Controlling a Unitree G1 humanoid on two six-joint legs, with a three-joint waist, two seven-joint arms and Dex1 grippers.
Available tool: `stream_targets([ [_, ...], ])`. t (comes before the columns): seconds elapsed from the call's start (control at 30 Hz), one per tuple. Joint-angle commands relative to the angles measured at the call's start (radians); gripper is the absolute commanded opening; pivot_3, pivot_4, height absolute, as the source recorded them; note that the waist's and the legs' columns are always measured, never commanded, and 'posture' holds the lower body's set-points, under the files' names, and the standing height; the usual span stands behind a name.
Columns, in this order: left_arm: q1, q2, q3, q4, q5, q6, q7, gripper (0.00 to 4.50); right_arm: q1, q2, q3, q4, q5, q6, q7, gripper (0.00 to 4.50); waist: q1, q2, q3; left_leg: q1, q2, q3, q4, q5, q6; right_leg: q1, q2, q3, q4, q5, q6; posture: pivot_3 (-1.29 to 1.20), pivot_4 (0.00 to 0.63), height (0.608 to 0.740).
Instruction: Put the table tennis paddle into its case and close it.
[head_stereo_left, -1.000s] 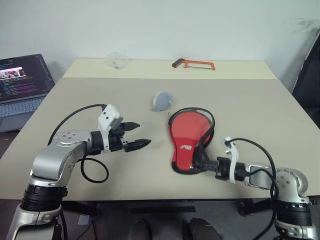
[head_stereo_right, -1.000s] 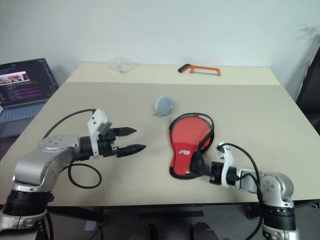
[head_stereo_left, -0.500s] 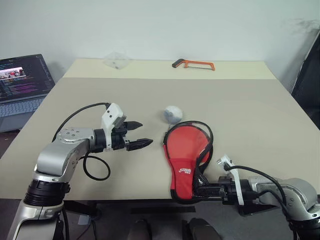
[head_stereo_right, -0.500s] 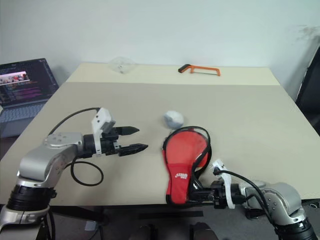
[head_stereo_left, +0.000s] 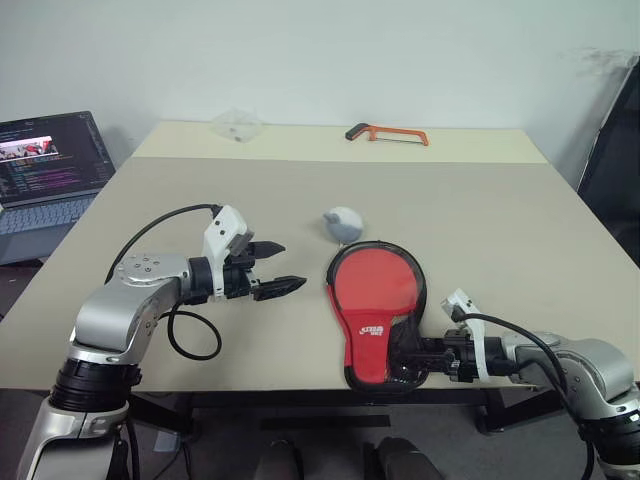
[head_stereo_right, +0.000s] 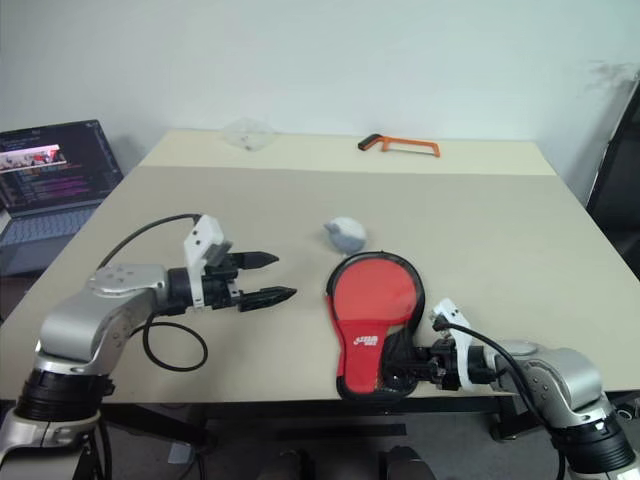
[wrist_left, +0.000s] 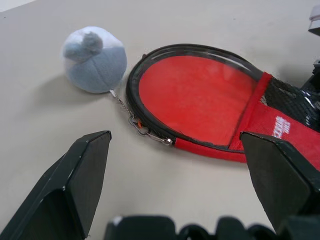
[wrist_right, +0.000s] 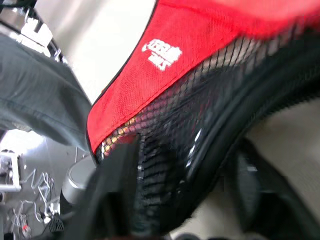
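Steadying the case (head_stereo_left: 374, 318) at its narrow end, your right gripper (head_stereo_left: 418, 357) seems half-open around it, while your left gripper (head_stereo_left: 283, 268) waits wide open and empty beside it.

Table tennis paddle (wrist_left: 200, 97): round red rubber face showing through the clear window of the case; handle hidden inside. Case (head_stereo_left: 374, 325): paddle-shaped soft pouch, red side up with small white logo, black mesh pocket along one edge of the narrow end, black zipper edging around the rim. Lying flat on the table (head_stereo_left: 500, 220), round end toward the grey plush ball (head_stereo_left: 343, 223) and just short of it, narrow end at the near table edge. Zipper undone around the round end; metal pull (wrist_left: 150, 134) resting on the tabletop beside the ball.
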Motion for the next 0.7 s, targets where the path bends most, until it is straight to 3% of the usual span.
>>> stream_targets([
  [0.03,-0.03,-0.012,-0.003,0.005,-0.002,-0.03,-0.015,4.5,0.017,-0.082,-0.027,-0.049,-0.062,-0.069,0.022,4.0,0.004,0.0,0.0,-0.001,0.0,0.0,0.0,0.0,0.0,0.0,0.0,0.0,0.0,0.001,0.001,0.0,0.15,0.74],
  [0.17,-0.072,-0.082,-0.03,0.008,-0.035,-0.013,-0.016,4.5,0.041,-0.253,-0.132,-0.126,-0.097,-0.198,0.144,4.0,0.021,0.001,0.001,-0.006,0.0,0.0,0.001,0.0,0.0,-0.003,0.0,-0.001,-0.004,0.003,0.007,0.0,0.15,0.74],
  [0.3,-0.107,-0.194,-0.094,0.032,-0.032,-0.003,0.001,4.5,-0.043,-0.301,-0.24,-0.129,-0.042,-0.201,0.16,4.0,0.031,0.001,0.001,-0.007,0.0,0.0,0.001,0.0,0.0,-0.002,0.0,-0.002,-0.007,0.004,0.007,0.0,0.15,0.74],
  [0.5,-0.13,-0.368,-0.223,0.174,0.076,-0.039,0.087,4.5,-0.308,-0.137,-0.232,-0.011,-0.043,-0.198,0.014,4.0,0.022,0.001,0.0,-0.006,0.0,-0.001,0.001,0.0,0.0,-0.002,0.001,-0.001,-0.006,0.005,0.009,0.0,0.15,0.74],
  [0.7,-0.132,-0.469,-0.293,0.298,0.197,-0.127,0.17,4.5,-0.545,0.102,-0.081,0.297,-0.295,-0.317,-0.208,4.0,0.023,0.001,0.0,-0.007,-0.001,-0.001,0.001,0.0,0.001,-0.002,0.001,0.0,-0.006,0.008,0.005,0.0,0.15,0.74],
])
